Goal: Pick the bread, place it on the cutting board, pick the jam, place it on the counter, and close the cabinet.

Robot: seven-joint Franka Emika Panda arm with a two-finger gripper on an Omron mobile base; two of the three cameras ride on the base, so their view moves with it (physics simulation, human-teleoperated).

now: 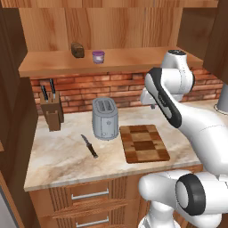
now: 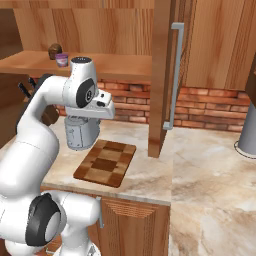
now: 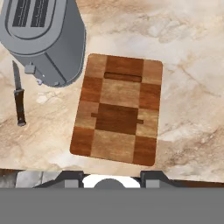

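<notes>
Two items on cabinet [image 1: 111,62] shelf, bread [image 1: 77,49], jam [image 1: 98,56], cutting board [image 3: 117,109] bare

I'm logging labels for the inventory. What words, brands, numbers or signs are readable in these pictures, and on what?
None: no readable text in any view.
Jam: no label visible on the jar.
Toaster: plain grey, no brand or markings.
Cutting board: only wood blocks.

Three views over cutting board [image 3: 117,116]
</notes>
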